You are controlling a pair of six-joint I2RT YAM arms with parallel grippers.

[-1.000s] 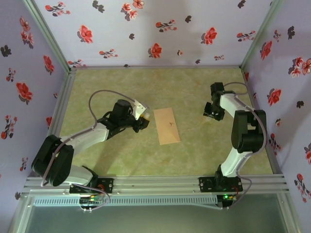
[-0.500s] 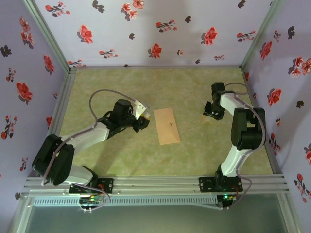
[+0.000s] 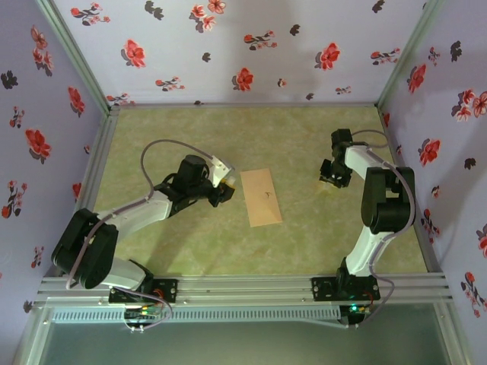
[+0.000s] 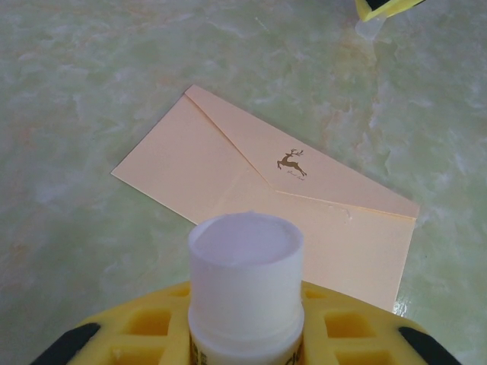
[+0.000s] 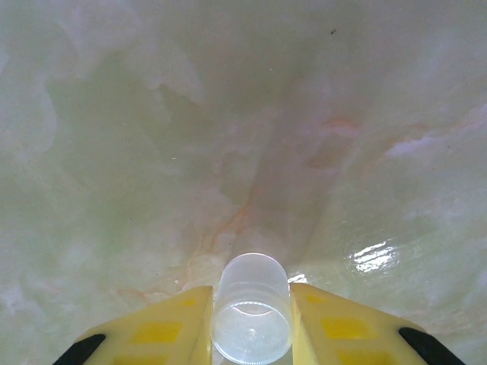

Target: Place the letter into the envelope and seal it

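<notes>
While clamping glue stick (image 4: 245, 281) in left claw (image 3: 222, 188), cap (image 5: 251, 308) in right claw (image 3: 328, 177), beside the envelope (image 4: 190, 175), risked smearing its closed flap (image 4: 304, 163).

Matt tan paper envelope (image 4: 266, 190), smooth with crisp folds, glossy marbled green table (image 5: 152, 114) with bright glare, smooth white plastic stick (image 4: 245, 274), translucent finely ribbed plastic cap (image 5: 251, 319), dull silver metal rail (image 3: 243, 283)
</notes>
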